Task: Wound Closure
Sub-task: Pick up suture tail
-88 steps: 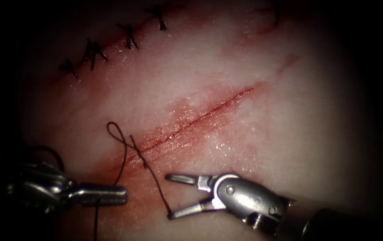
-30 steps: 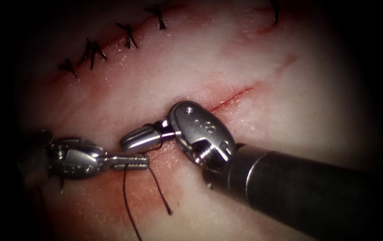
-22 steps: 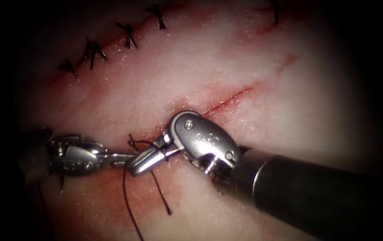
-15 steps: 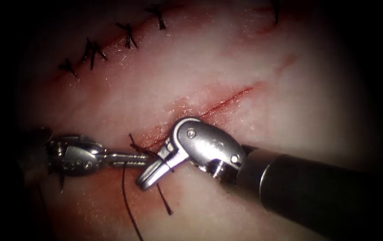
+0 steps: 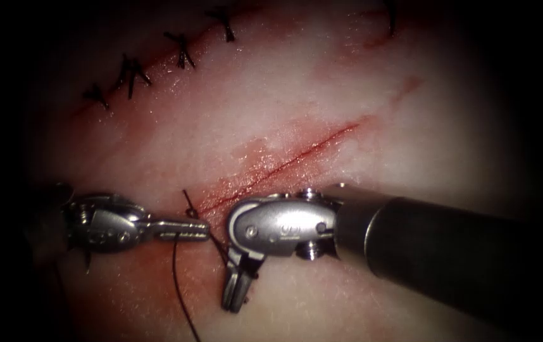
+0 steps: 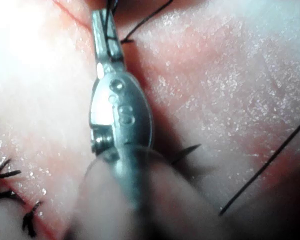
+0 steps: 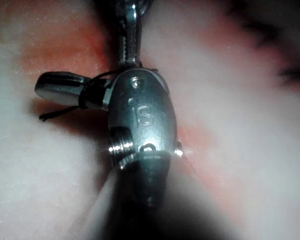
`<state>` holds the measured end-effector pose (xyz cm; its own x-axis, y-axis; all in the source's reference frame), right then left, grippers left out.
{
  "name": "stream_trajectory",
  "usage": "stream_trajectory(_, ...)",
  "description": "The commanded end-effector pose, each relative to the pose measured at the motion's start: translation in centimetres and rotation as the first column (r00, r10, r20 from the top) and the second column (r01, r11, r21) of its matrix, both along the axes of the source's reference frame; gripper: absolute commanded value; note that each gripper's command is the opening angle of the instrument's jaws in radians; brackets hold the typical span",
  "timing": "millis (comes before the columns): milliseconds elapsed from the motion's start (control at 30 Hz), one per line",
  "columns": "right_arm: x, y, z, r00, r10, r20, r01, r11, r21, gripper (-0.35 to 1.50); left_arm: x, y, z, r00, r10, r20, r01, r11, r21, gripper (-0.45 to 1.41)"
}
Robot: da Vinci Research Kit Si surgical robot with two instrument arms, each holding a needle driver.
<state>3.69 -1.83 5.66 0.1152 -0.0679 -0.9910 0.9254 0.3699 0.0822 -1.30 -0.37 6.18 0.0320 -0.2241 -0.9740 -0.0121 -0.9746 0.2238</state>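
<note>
The tissue's cut (image 5: pixel 297 155) runs from upper right to lower left, with a dark stitch (image 5: pixel 189 206) at its lower-left end. My left tool (image 5: pixel 186 229) lies just below that stitch, jaws shut on the thread (image 5: pixel 180 285), which hangs down from them. The left wrist view shows these jaws (image 6: pixel 104 35) pinching the dark strand. My right tool (image 5: pixel 235 292) reaches across from the right with its jaws shut and pointing down, right of the hanging thread. In the right wrist view thread is wound around its jaws (image 7: pixel 55 87), and a short thread tail (image 7: pixel 50 116) lies loose beside them.
An older closed cut with several dark stitches (image 5: pixel 135 73) crosses the upper left, and one more stitch (image 5: pixel 392 19) sits at the top. Red fluid (image 5: pixel 246 171) stains the tissue along the open cut. The right tool's thick shaft (image 5: pixel 449 253) covers the lower right.
The right tool, open near the thread's tail 2.9 s ago, came to the stitch with jaws shut, then swung them from pointing left to pointing down. The left tool has held still for the last second.
</note>
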Motion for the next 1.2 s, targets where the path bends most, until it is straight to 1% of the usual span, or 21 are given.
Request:
stream_trajectory(33, 0.09, 0.03, 0.06, 1.000, -0.015, 0.001, 0.015, 0.999, -0.032, 0.15, -0.04, 0.05, 0.05, 1.000, 0.000, 0.001, 0.000, 1.000, -0.003, -0.45)
stream_trajectory(167, 0.11, -0.02, 0.11, 0.998, -0.055, 0.010, 0.056, 0.992, -0.114, 0.25, -0.04, 0.04, 0.06, 1.000, -0.004, -0.005, 0.004, 1.000, 0.002, -0.45)
stream_trajectory(267, 0.15, -0.04, 0.15, 0.999, -0.049, 0.018, 0.051, 0.985, -0.165, 0.61, -0.05, 0.02, 0.06, 1.000, -0.006, -0.008, 0.006, 1.000, 0.006, -0.45)
stream_trajectory(300, 0.15, -0.04, 0.16, 0.998, -0.055, 0.016, 0.057, 0.982, -0.182, 0.66, -0.05, 0.00, 0.06, 1.000, -0.006, -0.008, 0.006, 1.000, 0.005, -0.45)
stream_trajectory(400, 0.16, -0.04, 0.18, 0.997, -0.072, 0.029, 0.076, 0.974, -0.214, 0.69, -0.06, -0.02, 0.06, 1.000, -0.007, -0.011, 0.007, 1.000, 0.003, -0.45)
stream_trajectory(500, 0.16, -0.06, 0.23, 0.997, -0.078, 0.023, 0.081, 0.968, -0.238, 0.71, -0.05, -0.05, 0.05, 1.000, -0.008, -0.014, 0.009, 1.000, 0.007, -0.45)
stream_trajectory(533, 0.16, -0.08, 0.25, 0.997, -0.076, 0.024, 0.080, 0.964, -0.254, 0.77, -0.05, -0.05, 0.05, 1.000, -0.008, -0.014, 0.008, 1.000, 0.007, -0.45)
stream_trajectory(567, 0.17, -0.09, 0.27, 0.997, -0.075, 0.026, 0.079, 0.963, -0.259, 0.79, -0.05, -0.06, 0.04, 1.000, -0.008, -0.014, 0.008, 1.000, 0.007, -0.45)
stream_trajectory(700, 0.17, -0.13, 0.31, 0.997, -0.080, 0.017, 0.082, 0.957, -0.280, 0.79, -0.05, -0.08, 0.03, 1.000, -0.008, -0.015, 0.008, 1.000, 0.006, -0.45)
stream_trajectory(800, 0.18, -0.15, 0.33, 0.995, -0.097, 0.010, 0.096, 0.948, -0.305, 0.69, -0.04, -0.09, 0.01, 1.000, -0.008, -0.016, 0.009, 1.000, 0.012, -0.45)
stream_trajectory(867, 0.19, -0.15, 0.35, 0.995, -0.104, 0.006, 0.101, 0.943, -0.316, 0.66, -0.03, -0.11, 0.01, 1.000, -0.007, -0.016, 0.007, 1.000, 0.011, -0.45)
stream_trajectory(933, 0.20, -0.16, 0.36, 0.994, -0.108, -0.003, 0.101, 0.942, -0.321, 0.52, -0.02, -0.12, 0.00, 1.000, -0.008, -0.018, 0.008, 1.000, 0.016, -0.45)
stream_trajectory(967, 0.20, -0.16, 0.36, 0.994, -0.111, -0.006, 0.103, 0.940, -0.325, 0.35, -0.01, -0.13, 0.00, 1.000, -0.007, -0.018, 0.008, 1.000, 0.016, -0.45)
stream_trajectory(1000, 0.20, -0.15, 0.36, 0.994, -0.111, -0.003, 0.104, 0.938, -0.331, 0.07, -0.01, -0.14, -0.01, 1.000, -0.007, -0.018, 0.007, 1.000, 0.015, -0.45)
stream_trajectory(1033, 0.21, -0.15, 0.36, 0.992, -0.124, -0.002, 0.116, 0.936, -0.333, -0.32, 0.00, -0.15, -0.01, 1.000, -0.008, -0.021, 0.009, 1.000, 0.015, -0.45)
stream_trajectory(1067, 0.22, -0.15, 0.36, 0.991, -0.134, 0.003, 0.127, 0.931, -0.343, -0.35, 0.00, -0.15, -0.02, 1.000, -0.008, -0.021, 0.008, 1.000, 0.015, -0.45)
stream_trajectory(1200, 0.25, -0.11, 0.35, 0.990, -0.138, 0.016, 0.135, 0.927, -0.349, -0.35, 0.00, -0.20, -0.04, 1.000, -0.007, -0.021, 0.008, 1.000, 0.018, -0.45)
